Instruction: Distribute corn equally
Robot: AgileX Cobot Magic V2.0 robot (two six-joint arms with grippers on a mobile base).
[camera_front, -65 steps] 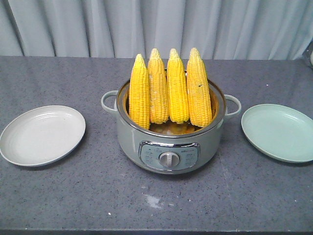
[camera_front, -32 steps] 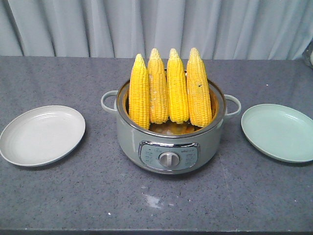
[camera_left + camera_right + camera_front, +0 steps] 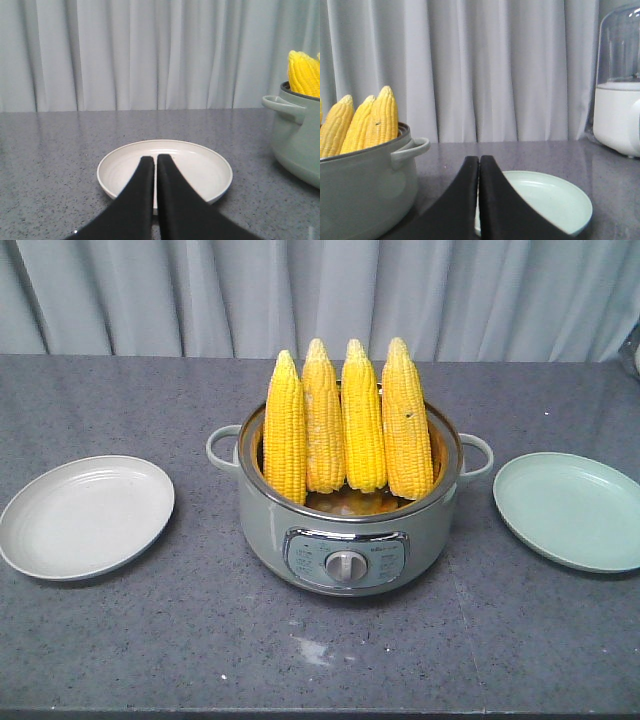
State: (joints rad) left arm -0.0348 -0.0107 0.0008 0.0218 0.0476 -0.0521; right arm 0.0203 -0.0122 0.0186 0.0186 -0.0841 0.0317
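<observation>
Evidently nothing has shifted over the last second: four cobs of corn stand upright in the electric pot at frame centre. The grey plate at left and the green plate at right carry none. The left gripper and right gripper are pressed together, gripping nothing. Distribution has not begun.

L gripper closed, jaws touching along their length, pointing toward far side. R gripper same: jaws pressed together, pointing far.
</observation>
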